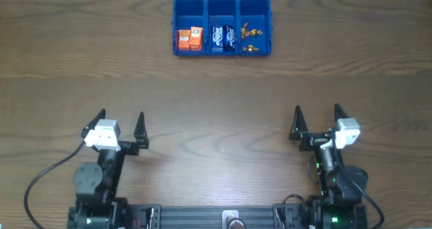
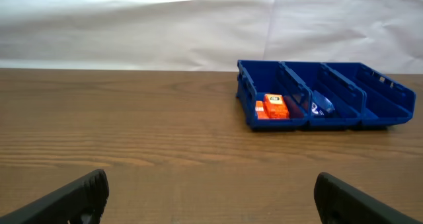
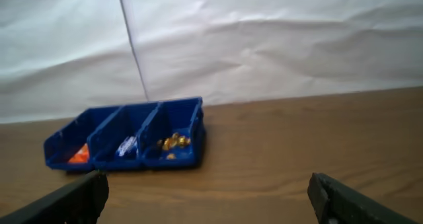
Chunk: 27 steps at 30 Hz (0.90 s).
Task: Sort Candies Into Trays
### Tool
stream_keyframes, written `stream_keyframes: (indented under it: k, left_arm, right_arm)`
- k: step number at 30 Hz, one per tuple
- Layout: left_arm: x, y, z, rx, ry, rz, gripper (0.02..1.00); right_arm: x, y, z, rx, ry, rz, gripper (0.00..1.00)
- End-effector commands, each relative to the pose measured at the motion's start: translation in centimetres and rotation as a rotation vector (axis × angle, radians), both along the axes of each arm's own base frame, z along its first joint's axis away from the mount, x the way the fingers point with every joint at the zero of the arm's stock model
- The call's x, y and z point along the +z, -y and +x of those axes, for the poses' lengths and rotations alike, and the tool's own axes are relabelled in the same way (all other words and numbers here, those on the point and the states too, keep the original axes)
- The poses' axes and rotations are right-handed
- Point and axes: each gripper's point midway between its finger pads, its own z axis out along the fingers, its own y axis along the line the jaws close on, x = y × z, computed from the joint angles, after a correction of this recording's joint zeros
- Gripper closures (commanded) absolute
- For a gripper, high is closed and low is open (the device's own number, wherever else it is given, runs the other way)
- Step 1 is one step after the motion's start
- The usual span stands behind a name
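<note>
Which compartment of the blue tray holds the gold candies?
The blue tray's compartment on the right arm's side holds the gold candies; the middle one has blue-wrapped candies and the left one orange packets.

Top cam looks straight down on the whole tabletop (image 1: 216,100), arm bases (image 1: 94,212) along the near edge. Both wrist cams sit well above the table, facing the far side, well back from the blue tray (image 1: 206,16), which is what all three views share.
</note>
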Motion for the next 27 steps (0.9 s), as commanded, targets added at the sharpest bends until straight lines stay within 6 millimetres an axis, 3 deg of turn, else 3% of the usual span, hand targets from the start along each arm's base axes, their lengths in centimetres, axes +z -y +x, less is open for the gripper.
stream_keyframes:
  k: [1, 3, 27]
  left_arm:
    - [-1.63, 0.21, -0.10, -0.016, -0.047, 0.008, 0.020]
    - [-1.63, 0.21, -0.10, -0.016, -0.047, 0.008, 0.020]
    - [-1.63, 0.21, -0.10, -0.016, -0.047, 0.008, 0.020]
  right_arm:
    - [-1.52, -0.18, 0.00, 0.013, -0.045, -0.008, 0.001]
    - [-2.27, -0.05, -0.02, 0.006, -0.075, -0.006, 0.001]
    - [-2.29, -0.02, -0.01, 0.003, -0.077, -0.006, 0.003]
